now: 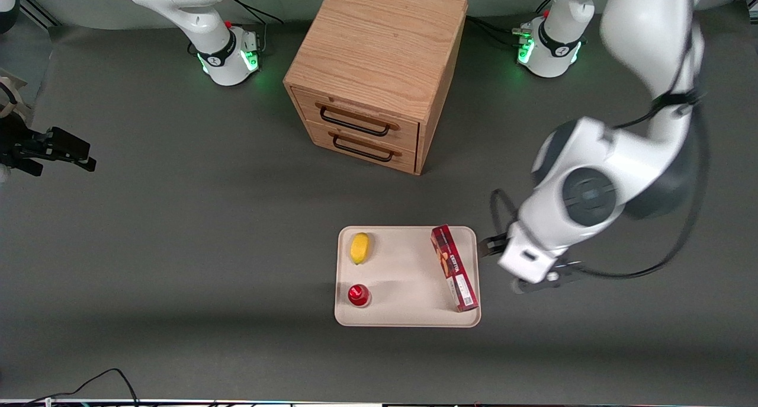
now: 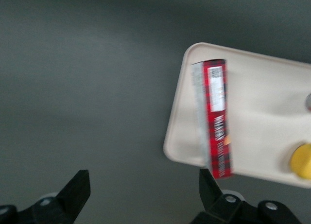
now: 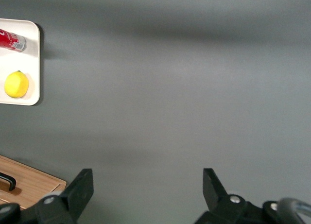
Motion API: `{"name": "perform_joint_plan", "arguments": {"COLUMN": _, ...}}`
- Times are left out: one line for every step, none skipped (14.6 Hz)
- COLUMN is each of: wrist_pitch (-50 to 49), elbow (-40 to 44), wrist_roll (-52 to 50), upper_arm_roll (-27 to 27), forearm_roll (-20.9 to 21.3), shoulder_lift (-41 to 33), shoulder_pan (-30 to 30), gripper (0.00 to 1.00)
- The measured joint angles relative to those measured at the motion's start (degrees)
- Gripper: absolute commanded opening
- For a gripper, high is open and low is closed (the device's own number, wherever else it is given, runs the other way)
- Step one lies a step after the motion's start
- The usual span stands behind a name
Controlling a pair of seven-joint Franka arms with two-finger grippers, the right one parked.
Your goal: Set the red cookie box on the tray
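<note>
The dark grey matte bench (image 1: pixel 177 229) carries a light oak two-drawer wooden cabinet (image 1: pixel 379 69) and, nearer the front camera, a cream-beige rectangular tray (image 1: pixel 408 315).

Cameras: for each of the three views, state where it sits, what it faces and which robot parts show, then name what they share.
Front view: high above the table, looking down at the tray, drawer cabinet, both arm bases and the left arm.
Left wrist view: on the working arm, facing down at the red cookie box lying on the tray; the gripper is open, off the tray.
Right wrist view: on the parked arm, facing mostly bare table, with the tray corner and cabinet edge in view.
Shared: all three show the tray and lemon.
</note>
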Motion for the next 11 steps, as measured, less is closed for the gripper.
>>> {"name": "perform_joint_plan", "arguments": {"wrist_pitch": -2.72, "elbow": -0.9, "wrist_roll": 5.96, "upper_arm_roll": 2.82, "forearm_roll": -1.4, "shoulder_lift": -3.18, "shoulder_pan": 0.27, "gripper": 1.0}}
{"name": "perform_joint_plan", "arguments": {"wrist_pitch": -4.87, "elbow": -2.69, "wrist_roll": 12.28, "upper_arm_roll": 6.32, "forearm_roll": -2.84, "shoulder_lift": -6.69, "shoulder_pan": 0.34, "gripper": 1.0}}
{"name": "perform_joint_plan", "arguments": {"wrist_pitch": -6.38, "elbow": -5.25, "wrist_roll": 18.24, "upper_arm_roll": 10.0, "forearm_roll": -3.93, "shoulder_lift": -10.24, "shoulder_pan": 0.4, "gripper": 1.0}}
{"name": "perform_joint_plan", "arguments": {"wrist_pitch": -6.94, "elbow": -8.37, "wrist_roll": 23.14, "upper_arm_roll": 13.5, "forearm_roll": -4.6, "shoulder_lift": -13.72, "shoulder_pan": 0.5, "gripper": 1.0}}
{"name": "perform_joint_plan", "arguments": {"wrist_pitch": -7.12, "elbow": -11.43, "wrist_roll": 26.4, "upper_arm_roll": 16.34, "forearm_roll": -4.91, "shoulder_lift": -16.77, "shoulder_pan": 0.61, "gripper": 1.0}}
{"name": "perform_joint_plan", "arguments": {"wrist_pitch": -7.32, "elbow": -14.47, "wrist_roll": 28.52, "upper_arm_roll": 18.71, "forearm_roll": -4.97, "shoulder_lift": -19.7, "shoulder_pan": 0.68, "gripper": 1.0}}
{"name": "perform_joint_plan", "arguments": {"wrist_pitch": -7.35, "elbow": -17.3, "wrist_roll": 29.72, "upper_arm_roll": 20.43, "forearm_roll": -4.94, "shoulder_lift": -22.47, "shoulder_pan": 0.7, "gripper": 1.0}}
{"name": "perform_joint_plan", "arguments": {"wrist_pitch": -7.15, "elbow": -19.68, "wrist_roll": 31.06, "upper_arm_roll": 21.65, "forearm_roll": -4.88, "shoulder_lift": -24.98, "shoulder_pan": 0.68, "gripper": 1.0}}
{"name": "perform_joint_plan", "arguments": {"wrist_pitch": -6.72, "elbow": -21.52, "wrist_roll": 33.01, "upper_arm_roll": 22.76, "forearm_roll": -4.86, "shoulder_lift": -27.18, "shoulder_pan": 0.66, "gripper": 1.0}}
{"name": "perform_joint_plan", "arguments": {"wrist_pitch": -6.32, "elbow": -22.58, "wrist_roll": 34.32, "upper_arm_roll": 23.72, "forearm_roll": -4.87, "shoulder_lift": -28.81, "shoulder_pan": 0.66, "gripper": 1.0}}
{"name": "perform_joint_plan", "arguments": {"wrist_pitch": -6.23, "elbow": -22.87, "wrist_roll": 34.71, "upper_arm_roll": 24.41, "forearm_roll": -4.87, "shoulder_lift": -29.77, "shoulder_pan": 0.65, "gripper": 1.0}}
